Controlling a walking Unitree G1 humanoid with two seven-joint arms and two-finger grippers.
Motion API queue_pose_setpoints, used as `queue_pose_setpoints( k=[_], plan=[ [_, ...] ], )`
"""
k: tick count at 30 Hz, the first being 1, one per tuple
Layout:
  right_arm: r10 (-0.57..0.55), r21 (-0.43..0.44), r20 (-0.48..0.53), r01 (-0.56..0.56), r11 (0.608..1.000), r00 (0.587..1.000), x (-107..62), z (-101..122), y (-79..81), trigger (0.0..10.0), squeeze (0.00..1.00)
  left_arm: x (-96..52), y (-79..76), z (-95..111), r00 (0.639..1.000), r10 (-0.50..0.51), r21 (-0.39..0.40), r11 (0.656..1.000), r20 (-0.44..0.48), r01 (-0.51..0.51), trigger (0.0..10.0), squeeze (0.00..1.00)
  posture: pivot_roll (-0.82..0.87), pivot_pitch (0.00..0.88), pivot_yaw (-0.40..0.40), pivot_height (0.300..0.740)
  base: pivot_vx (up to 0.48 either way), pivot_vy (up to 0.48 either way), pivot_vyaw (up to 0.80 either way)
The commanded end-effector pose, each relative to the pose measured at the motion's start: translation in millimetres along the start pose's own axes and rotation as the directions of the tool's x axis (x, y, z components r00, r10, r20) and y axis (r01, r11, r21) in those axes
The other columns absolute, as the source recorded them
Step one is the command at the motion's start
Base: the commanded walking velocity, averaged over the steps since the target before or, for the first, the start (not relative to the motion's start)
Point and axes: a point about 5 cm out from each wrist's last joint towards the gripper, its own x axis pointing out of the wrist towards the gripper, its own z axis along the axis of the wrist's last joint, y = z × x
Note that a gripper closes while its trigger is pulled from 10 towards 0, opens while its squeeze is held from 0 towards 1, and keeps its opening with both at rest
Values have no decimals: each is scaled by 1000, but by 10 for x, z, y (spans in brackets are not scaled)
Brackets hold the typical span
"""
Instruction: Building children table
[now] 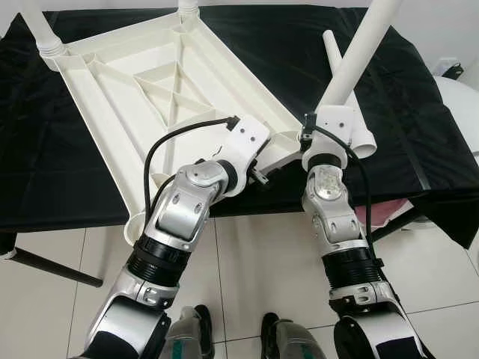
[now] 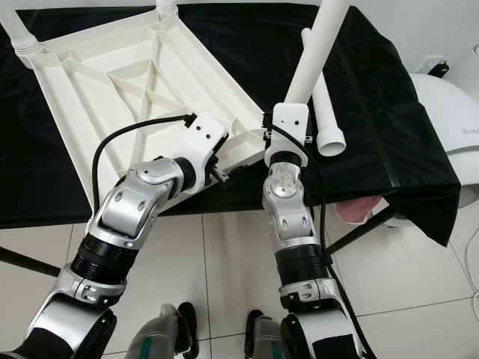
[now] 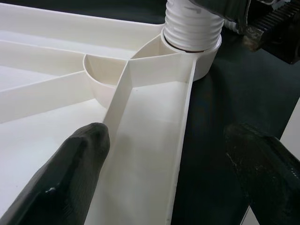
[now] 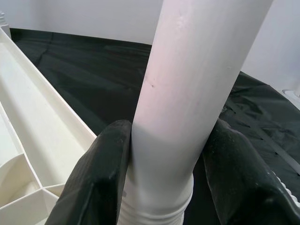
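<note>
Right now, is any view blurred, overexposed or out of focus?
Both eye views are sharp and evenly lit. In the left wrist view the near tool finger is soft, while the tabletop rib is crisp. In the right wrist view the table leg looks bright and washed out, with the fingers slightly blurred.

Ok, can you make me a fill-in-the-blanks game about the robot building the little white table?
1. The white tabletop lies upside down on a ______ cloth.
2. The right end effector is shut on a white table ______.
3. The left end effector is open, with one finger on each side of the tabletop's ______.
4. A spare leg lies flat on the cloth, to the robot's ______ of the held leg.

Missing words: black; leg; edge; right
</note>
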Motion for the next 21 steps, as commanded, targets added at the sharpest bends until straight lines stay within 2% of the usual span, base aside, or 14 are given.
queue_pose_setpoints(
  k=[1, 2, 3, 4, 5, 7, 8, 9, 10, 18, 19, 20, 21],
  plan=[
    [-16, -6, -36, 16, 1000, 999, -10, -94, -70, 10000, 145, 13, 19, 17, 998, 67, 10, 998, 1, -67, 10000, 0, -61, 215, -13, 740, 0, 0, 0],
    [-16, -6, -36, 16, 1000, 999, -10, -94, -70, 10000, 145, 13, 19, 17, 998, 67, 10, 998, 1, -67, 10000, 0, -61, 215, -13, 740, 0, 0, 0],
    [-7, -5, -34, 6, 1000, 999, -12, -95, -66, 10000, 459, 14, 23, 18, 998, 67, 11, 998, 1, -67, 10000, 0, -61, 216, -12, 740, 0, 0, 0],
    [-7, -5, -34, 6, 1000, 999, -12, -95, -66, 10000, 459, 14, 23, 18, 998, 67, 11, 998, 1, -67, 10000, 0, -61, 216, -12, 740, 0, 0, 0],
    [-12, -10, -31, 12, 1000, 999, -13, -93, -69, 10000, 1000, 14, 24, 18, 998, 67, 11, 998, 1, -67, 10000, 0, -61, 216, -12, 740, 0, 0, 0],
    [-14, -16, -30, 14, 1000, 999, -10, -92, -69, 10000, 1000, 14, 27, 20, 998, 68, 12, 998, 2, -68, 10000, 0, -60, 215, -12, 740, 0, 0, 0],
    [-20, -24, -26, 19, 1000, 999, -8, -89, -73, 10000, 933, 14, 28, 23, 998, 68, 12, 998, 2, -68, 10000, 0, -60, 215, -12, 740, 0, 0, 0],
    [-23, -25, -26, 22, 999, 999, -7, -89, -74, 10000, 176, 13, 27, 25, 998, 67, 12, 998, 3, -67, 10000, 0, -60, 215, -12, 740, 0, 0, 0],
    [-19, -24, -24, 19, 1000, 1000, -6, -87, -73, 10000, 0, 12, 26, 27, 998, 67, 13, 998, 3, -67, 10000, 0, -60, 215, -12, 740, 0, 0, 0],
    [2, -19, -6, -2, 1000, 1000, 12, -55, -54, 10000, 0, 15, 28, 29, 998, 67, 12, 998, 5, -67, 10000, 0, -60, 213, -14, 740, 0, 0, 0],
    [6, -23, 0, -6, 1000, 1000, 15, -46, -51, 9490, 0, 16, 28, 30, 998, 67, 12, 998, 5, -68, 10000, 0, -60, 213, -14, 740, 0, 0, 0],
    [8, -17, -2, -8, 1000, 1000, 17, -43, -48, 549, 0, 16, 26, 32, 998, 67, 12, 998, 6, -67, 10000, 0, -61, 213, -15, 740, 0, 0, 0],
    [9, -13, -4, -9, 1000, 1000, 19, -43, -47, 549, 0, 16, 25, 33, 998, 67, 12, 998, 6, -67, 10000, 0, -61, 213, -15, 740, 0, 0, 0]
  ],
)
